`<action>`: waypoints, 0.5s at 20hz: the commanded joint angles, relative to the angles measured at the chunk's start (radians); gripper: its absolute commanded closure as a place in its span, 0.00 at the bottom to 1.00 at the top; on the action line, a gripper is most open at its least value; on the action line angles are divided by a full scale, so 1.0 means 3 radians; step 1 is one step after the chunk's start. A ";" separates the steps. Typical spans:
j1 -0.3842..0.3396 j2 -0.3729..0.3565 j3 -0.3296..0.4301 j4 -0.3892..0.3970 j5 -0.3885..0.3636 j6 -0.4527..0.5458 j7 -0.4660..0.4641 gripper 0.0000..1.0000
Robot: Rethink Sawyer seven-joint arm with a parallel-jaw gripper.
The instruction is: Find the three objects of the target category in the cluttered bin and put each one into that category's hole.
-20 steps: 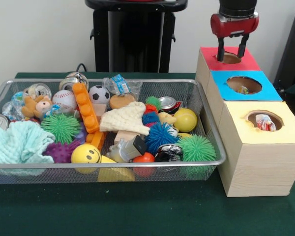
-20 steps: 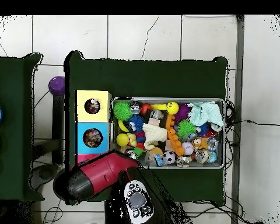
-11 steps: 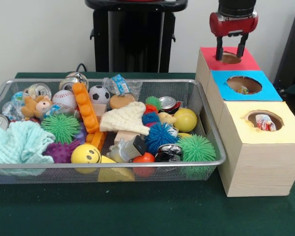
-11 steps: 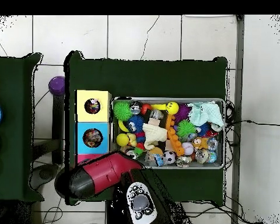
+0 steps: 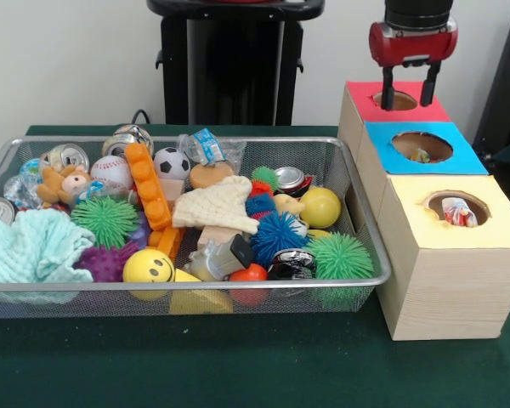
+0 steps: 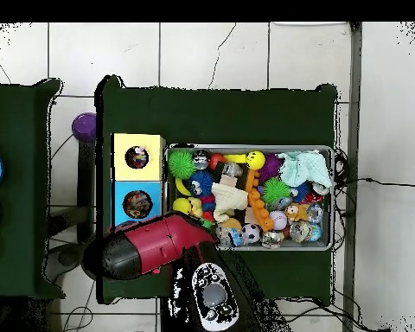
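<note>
My gripper (image 5: pixel 410 96) hangs open and empty just above the hole (image 5: pixel 399 101) in the red-topped box (image 5: pixel 361 106) at the far right. In the overhead view the red arm (image 6: pixel 150 246) covers that box, and the gripper itself is hidden. The wire mesh bin (image 5: pixel 238 285) holds a jumble: drink cans (image 5: pixel 291 179), spiky balls (image 5: pixel 340 257), a yellow ball (image 5: pixel 321 206), a smiley ball (image 5: pixel 148 266), a soccer ball (image 5: pixel 171 162), a cream cloth (image 5: pixel 217 206) and a mint cloth (image 5: pixel 30 246).
A blue-topped box (image 5: pixel 459 157) and a yellow-topped box (image 5: pixel 501 225) stand in a row in front of the red one, each hole showing something inside. They sit tight against the bin's right side. The robot's black pedestal (image 5: pixel 234 64) rises behind the bin.
The gripper, still open, has shifted a little to the right and slightly upward over the red box. In the overhead view the arm has swung a little toward the blue-topped box.
</note>
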 commanded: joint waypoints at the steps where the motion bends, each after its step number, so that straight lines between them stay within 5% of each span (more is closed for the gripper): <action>1: 0.0114 0.0132 -0.0137 -0.0412 0.0199 0.0525 0.0447 0.00; 10: 0.0251 0.0242 -0.0240 -0.0447 0.0256 0.0367 0.0514 0.00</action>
